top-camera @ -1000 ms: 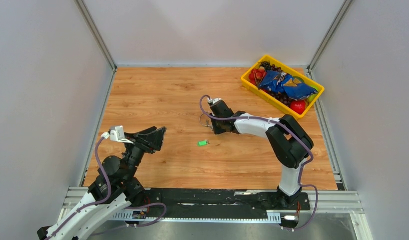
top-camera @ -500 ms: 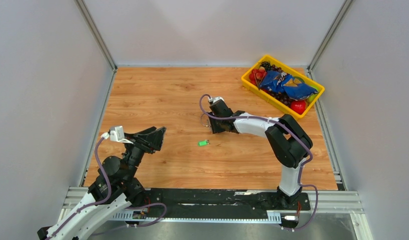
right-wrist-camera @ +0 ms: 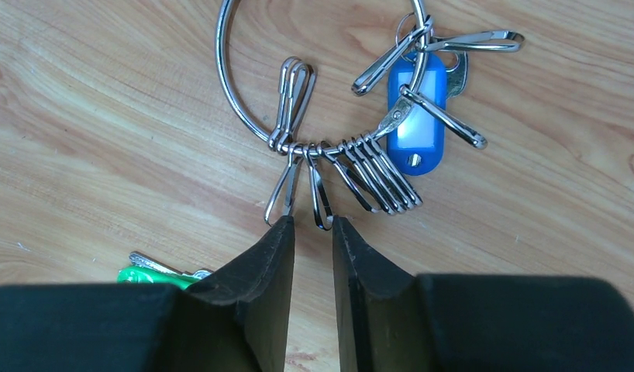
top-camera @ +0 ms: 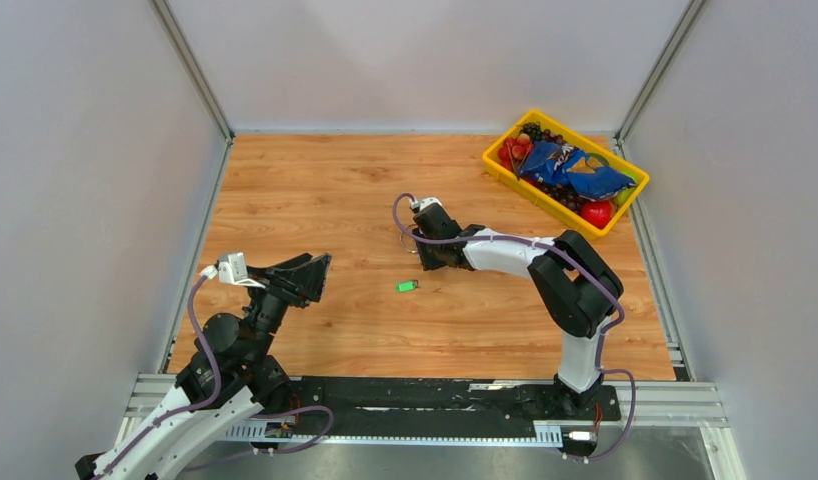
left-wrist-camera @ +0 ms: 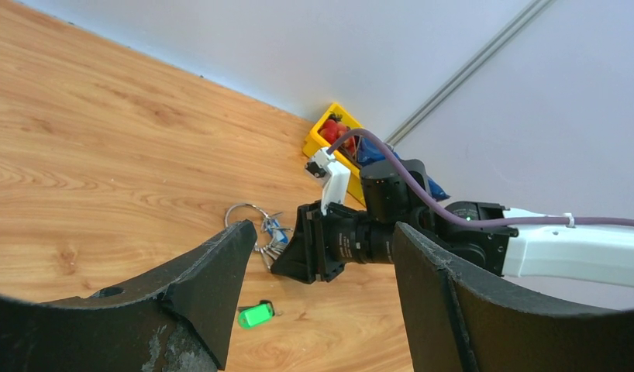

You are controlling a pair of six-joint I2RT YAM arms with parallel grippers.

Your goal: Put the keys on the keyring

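Right wrist: silver keyring [right-wrist-camera: 314,147] carries blue-tagged key [right-wrist-camera: 415,116]; right gripper [right-wrist-camera: 312,225] narrowly parted.

We are looking into a robot lab's test cell: pale blank panels [top-camera: 85,180] are walling in a wooden table [top-camera: 315,190], and a left arm [top-camera: 235,345] and a right arm [top-camera: 575,290] are standing bolted to a black plate [top-camera: 435,390].

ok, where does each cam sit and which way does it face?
Top external: above and behind, looking down at the table; both arms show.
Left wrist: low, looking across at the right gripper; own fingers frame it.
Right wrist: looking down on the keyring; own fingertips below.
Shared: the green-tagged key, in all three.
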